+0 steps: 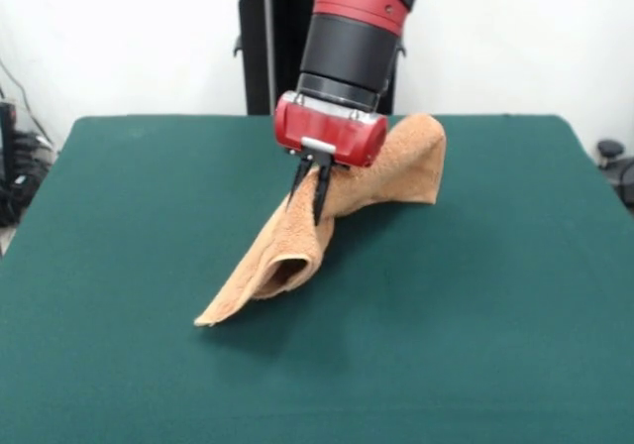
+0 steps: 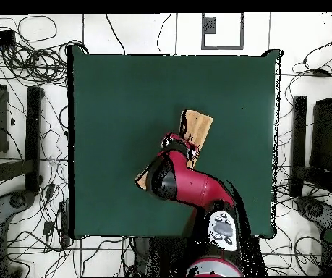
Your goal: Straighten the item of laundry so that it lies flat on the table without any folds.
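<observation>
The item of laundry (image 1: 287,251), a light orange-tan terry towel, hangs rumpled and twisted over the middle of the table (image 1: 475,315). One end is raised behind the red gripper head. The other end droops to a corner touching the green cloth at the front left. My gripper (image 1: 309,198) points down with its dark fingers close together, pinching a fold of the towel. In the overhead view the arm covers most of the towel (image 2: 197,129). Only a strip beyond the gripper (image 2: 178,142) and a corner beside the arm show.
Green cloth of the table (image 2: 118,108) lies open on all sides of the towel. Cables and black stands (image 2: 32,137) crowd the floor around the table. A black post (image 1: 260,48) stands behind the far edge.
</observation>
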You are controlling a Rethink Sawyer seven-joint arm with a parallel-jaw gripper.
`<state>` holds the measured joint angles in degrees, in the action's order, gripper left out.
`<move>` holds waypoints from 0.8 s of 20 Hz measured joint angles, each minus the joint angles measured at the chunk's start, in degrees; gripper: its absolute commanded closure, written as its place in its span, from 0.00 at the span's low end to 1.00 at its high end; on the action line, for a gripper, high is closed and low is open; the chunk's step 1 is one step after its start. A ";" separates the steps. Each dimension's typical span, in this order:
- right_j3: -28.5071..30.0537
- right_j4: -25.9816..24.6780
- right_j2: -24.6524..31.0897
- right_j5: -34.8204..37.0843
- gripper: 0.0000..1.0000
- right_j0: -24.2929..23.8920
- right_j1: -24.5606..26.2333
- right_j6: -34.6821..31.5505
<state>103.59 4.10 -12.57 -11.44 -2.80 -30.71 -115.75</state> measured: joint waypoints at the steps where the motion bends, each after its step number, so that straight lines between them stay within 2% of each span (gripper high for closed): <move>1: -0.12 0.00 0.00 0.00 1.00 -0.08 -0.08 0.00; 16: -2.67 -0.02 0.01 0.00 1.00 -0.18 -0.62 0.00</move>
<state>100.93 4.07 -12.57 -11.44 -2.98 -31.34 -115.75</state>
